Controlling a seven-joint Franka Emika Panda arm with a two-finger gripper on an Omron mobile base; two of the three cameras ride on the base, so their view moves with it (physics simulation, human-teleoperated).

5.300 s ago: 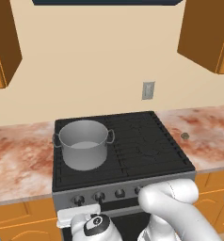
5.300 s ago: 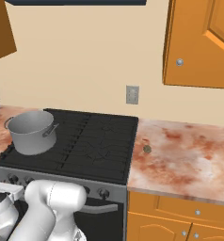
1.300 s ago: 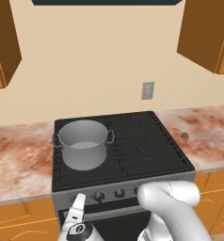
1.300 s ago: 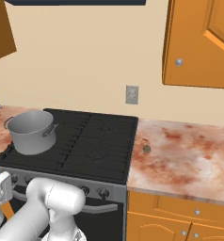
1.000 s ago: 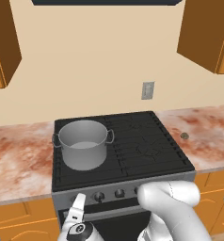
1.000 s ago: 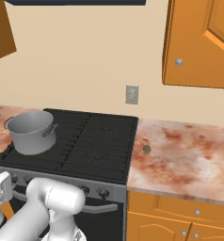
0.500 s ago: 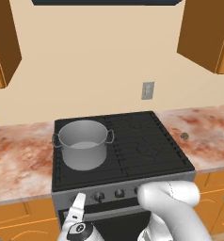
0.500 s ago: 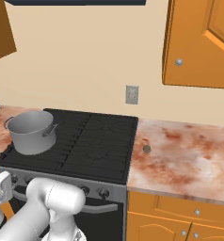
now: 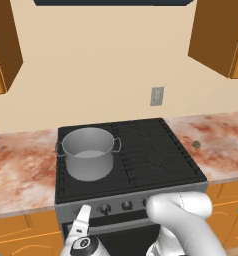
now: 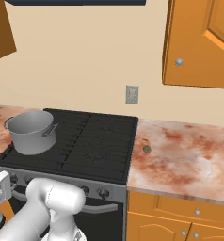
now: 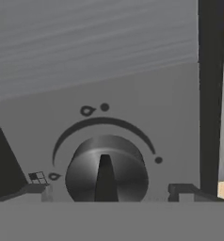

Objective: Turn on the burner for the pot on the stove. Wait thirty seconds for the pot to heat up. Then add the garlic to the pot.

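Fingers (image 11: 37, 189) spread wide either side of the stove (image 9: 141, 150) knob (image 11: 106, 172) (pointer toward twelve o'clock), not touching it.

My arm (image 9: 183, 220) is glossy white all over, built of fat rounded links like bent tubes, with soft grey shading along the undersides. Near the stove (image 9: 131, 150) front panel I see a slim white wedge-shaped piece on a round dark cap ringed in pale grey. The claw (image 11: 109, 190) ends in two small dark grey fingertips (image 11: 184, 189), blocky and flat-topped.
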